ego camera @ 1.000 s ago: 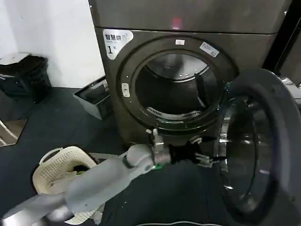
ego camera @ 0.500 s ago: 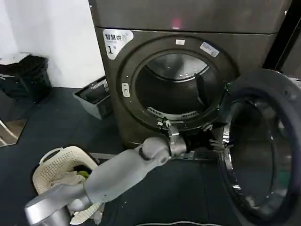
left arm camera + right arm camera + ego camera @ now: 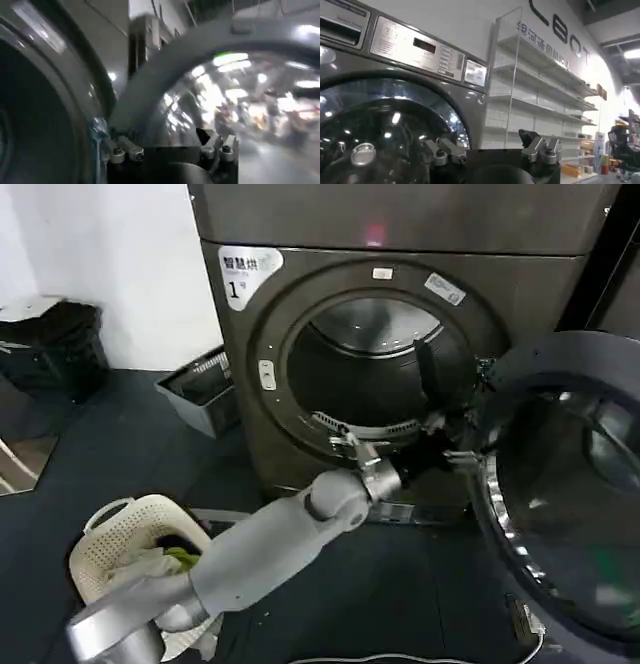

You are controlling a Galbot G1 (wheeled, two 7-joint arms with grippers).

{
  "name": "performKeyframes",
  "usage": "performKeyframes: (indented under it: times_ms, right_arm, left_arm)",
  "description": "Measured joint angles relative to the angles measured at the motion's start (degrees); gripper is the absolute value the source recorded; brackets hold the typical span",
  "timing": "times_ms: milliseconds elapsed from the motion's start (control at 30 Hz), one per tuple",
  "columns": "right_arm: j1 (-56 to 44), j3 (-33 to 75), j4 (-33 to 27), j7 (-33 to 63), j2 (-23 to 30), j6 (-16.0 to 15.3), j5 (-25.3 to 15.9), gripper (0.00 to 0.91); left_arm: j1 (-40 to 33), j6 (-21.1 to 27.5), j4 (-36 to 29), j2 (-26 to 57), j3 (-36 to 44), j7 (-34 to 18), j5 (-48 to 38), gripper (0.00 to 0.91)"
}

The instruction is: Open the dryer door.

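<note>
At the front of the dryer marked "1" [image 3: 236, 287], your left gripper [image 3: 462, 446] reached across the lower edge of the drum opening [image 3: 370, 369] to the hinge side of the dryer door [image 3: 570, 504], which stood swung wide open to the right of the machine, its grey inner face and chrome ring turned toward your head camera. Your left arm [image 3: 260, 549] stretched up from the lower left of the head view, passing over the cream laundry basket [image 3: 125, 539] that sat on the dark floor [image 3: 110, 454] with clothes inside it. Your left wrist camera showed the jaws parted, one finger [image 3: 125, 149] near the dryer's front and the other close against the door's grey rim [image 3: 200, 45], with nothing clamped between them; whether a fingertip was touching the door could not be told. Your right gripper [image 3: 490, 150] was held apart from the work, its jaws spread and empty, facing a second chrome-ringed machine [image 3: 395, 100] beside white shelving [image 3: 535, 95]. A grey crate [image 3: 200, 389] lay on the floor against the wall, left of the dryer
</note>
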Motion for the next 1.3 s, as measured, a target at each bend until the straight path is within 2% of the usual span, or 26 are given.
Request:
performKeyframes:
  times_ms: [167,400,533,600,767,867,967,1133,1300]
  right_arm:
    - [0.01,0.31,-0.30,0.05,-0.25,0.13,0.00,0.907]
    - [1.05,1.05,-0.97,0.96,-1.10,1.37,-1.27,0.907]
    - [1.50,0.60,-1.19,1.32,-1.05,4.51,-6.05,0.907]
    - [2.09,0.63,-0.81,1.70,-1.07,4.80,-7.13,0.907]
    - [2.81,0.54,-0.19,2.07,-0.78,5.36,-8.65,0.907]
    - [3.01,0.11,0.46,3.02,-1.04,3.85,-8.96,0.907]
    - [3.40,-0.09,1.23,3.14,-1.19,3.23,-9.32,0.907]
    - [4.57,-1.08,1.32,2.94,-1.87,4.01,-11.52,0.907]
    - [5.81,-1.94,2.43,3.08,-1.99,3.55,-11.95,0.907]
  left_arm:
    - [1.04,-5.85,-2.66,3.60,-0.38,-2.43,1.18,0.907]
    - [2.99,-8.98,-11.37,14.36,-0.63,-2.32,-5.37,0.907]
    - [4.98,-6.87,-16.91,21.73,-1.82,-4.86,-8.42,0.907]
    - [5.75,-5.54,-19.32,26.10,-1.90,-5.46,-10.87,0.907]
    - [7.48,1.04,-24.67,39.47,-2.86,-1.97,-14.25,0.907]
    - [9.35,4.80,-26.51,46.81,-4.91,0.21,-14.78,0.907]
    - [12.60,9.10,-27.38,53.66,-8.78,0.94,-14.07,0.907]
    - [19.28,13.03,-26.39,62.82,-15.76,6.66,-12.82,0.907]
    - [23.11,17.54,-23.90,70.66,-18.40,11.18,-3.27,0.907]
